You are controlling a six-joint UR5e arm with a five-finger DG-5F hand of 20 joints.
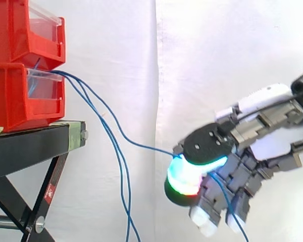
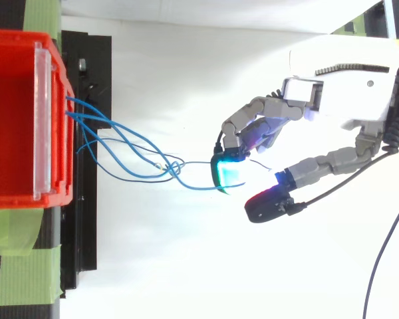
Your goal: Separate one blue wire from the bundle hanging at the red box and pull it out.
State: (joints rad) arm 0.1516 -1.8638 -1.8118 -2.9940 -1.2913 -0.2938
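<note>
Hand (image 1: 242,166) is in from the right, well clear of the stand (image 1: 30,143), low and level with the stand's legs. Seen from above, the palm (image 2: 346,93) lies right of the work with the fingers pointing toward the bins.

Fingers: curled in. One wire (image 1: 141,145) runs in under my glowing pad (image 1: 184,176) and comes out again below the curled fingers, hanging down past them. I read that as the wire held in my curl. From above, the same wire (image 2: 198,163) ends at the cyan pad (image 2: 227,174). The thumb pad (image 2: 263,203), glowing red, sits just beside it and a little apart.

Wire: drawn out sideways in a shallow sag from the lower bin (image 1: 20,96) to my fingers, away from the others.

Bundle (image 1: 118,166): the rest of the blue wires leave the clear front of the lower bin and hang down beside the stand, past the picture's lower edge. From above they (image 2: 120,143) cross and loop between the bins and my fingers, and my wire leaves that tangle near its right end.

Upper bin (image 1: 20,30) sits stacked on the lower one. Green tape (image 2: 20,266) is on the stand next to the bins. White curtain (image 1: 116,40) behind everything.
</note>
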